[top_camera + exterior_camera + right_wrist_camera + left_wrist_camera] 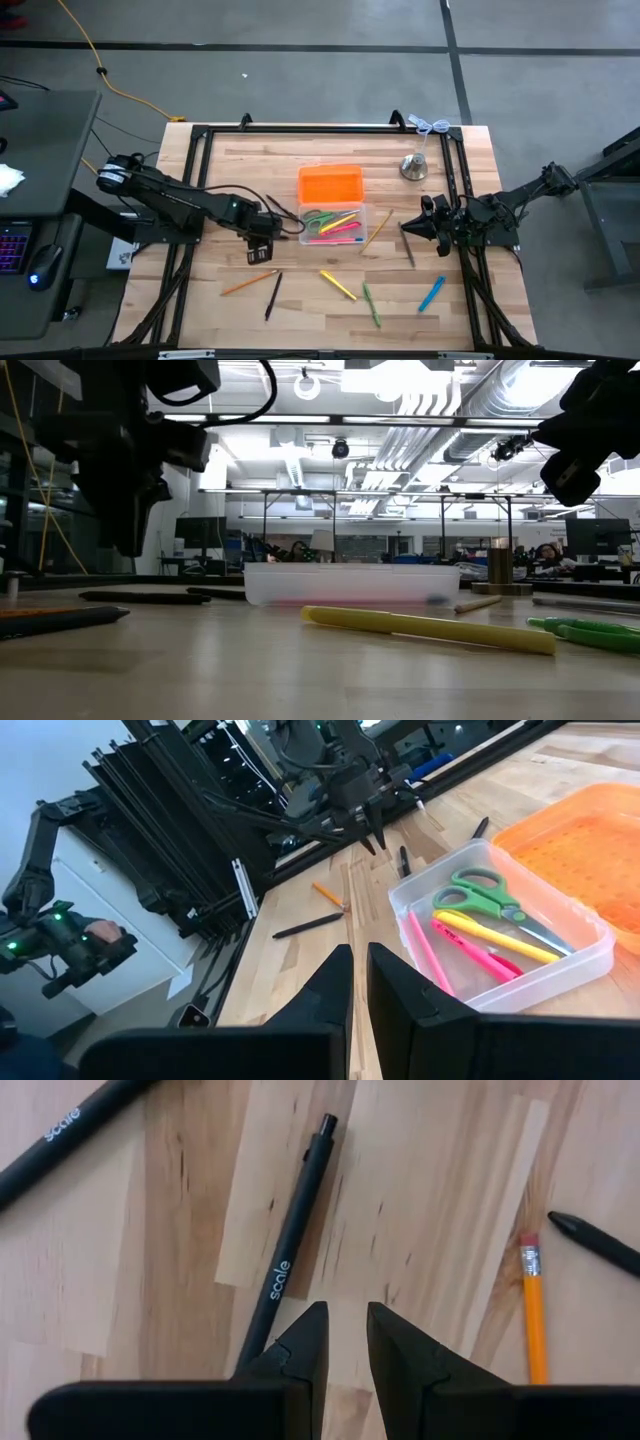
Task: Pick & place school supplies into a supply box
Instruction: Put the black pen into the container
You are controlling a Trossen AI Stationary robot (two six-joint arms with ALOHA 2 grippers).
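We hover our left gripper (346, 1342), fingers slightly spread and empty, beside the supply box (334, 224), over a black pen (290, 1240); next, lower and pinch. Right gripper (358, 982) waits, pressed together.

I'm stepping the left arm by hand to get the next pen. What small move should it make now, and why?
Probably shift the left gripper sideways over the black pen, then lower it. Its jaws stand slightly apart with nothing between them, and the pen lies on the bare table just to one side of the fingertips, not between them. The supply box sits close by for the drop.
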